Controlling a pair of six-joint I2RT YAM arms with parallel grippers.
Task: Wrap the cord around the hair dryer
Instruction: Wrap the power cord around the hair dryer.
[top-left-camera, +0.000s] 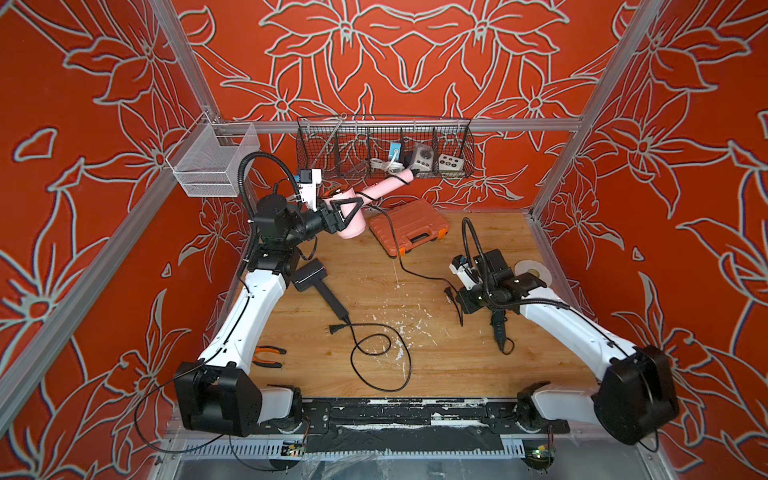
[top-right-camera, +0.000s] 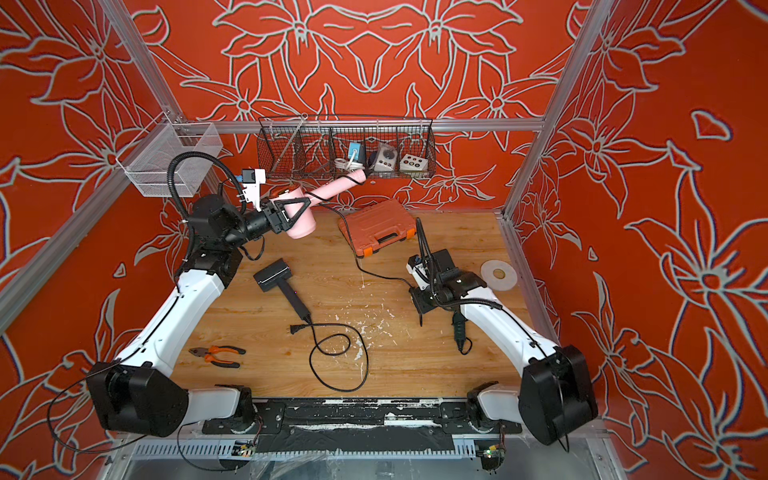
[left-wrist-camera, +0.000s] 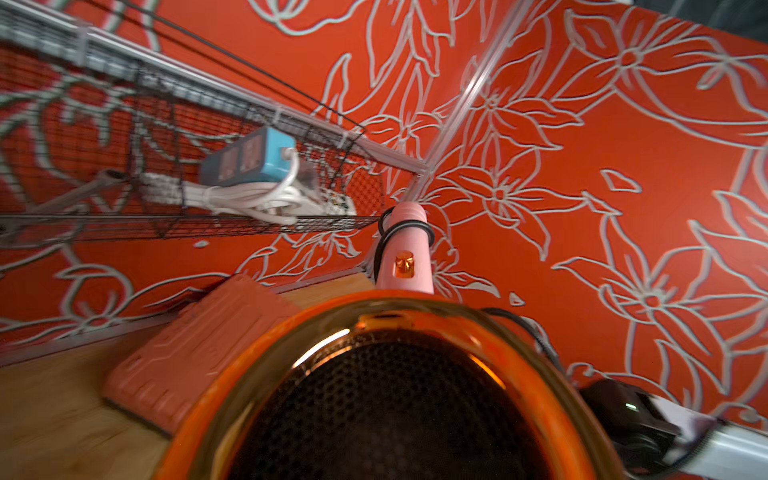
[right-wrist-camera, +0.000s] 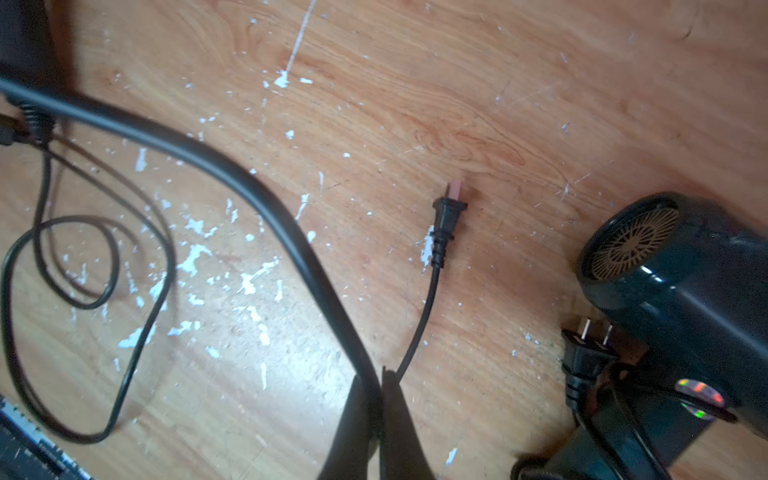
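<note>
The pink hair dryer (top-left-camera: 384, 187) is held in the air at the back left, with its handle pointing toward the wire basket. My left gripper (top-left-camera: 348, 212) is shut round its barrel. In the left wrist view its rear grille (left-wrist-camera: 386, 415) hides the jaws. The black cord (left-wrist-camera: 409, 226) loops round the end of the handle. From there the cord (top-left-camera: 399, 257) drops past the orange case and runs to my right gripper (top-left-camera: 465, 303). The right gripper (right-wrist-camera: 382, 376) is shut on the cord, and the plug (right-wrist-camera: 446, 216) sticks out just beyond the fingertips, over the table.
A black hair dryer (top-left-camera: 316, 280) lies mid-table with its looped cord (top-left-camera: 374, 353). Another dark dryer (right-wrist-camera: 685, 291) lies under the right arm. An orange case (top-left-camera: 409, 226), pliers (top-left-camera: 270, 355), a white disc (top-left-camera: 534, 272), a black wire basket (top-left-camera: 469, 137) and a white mesh basket (top-left-camera: 212, 162) are also here.
</note>
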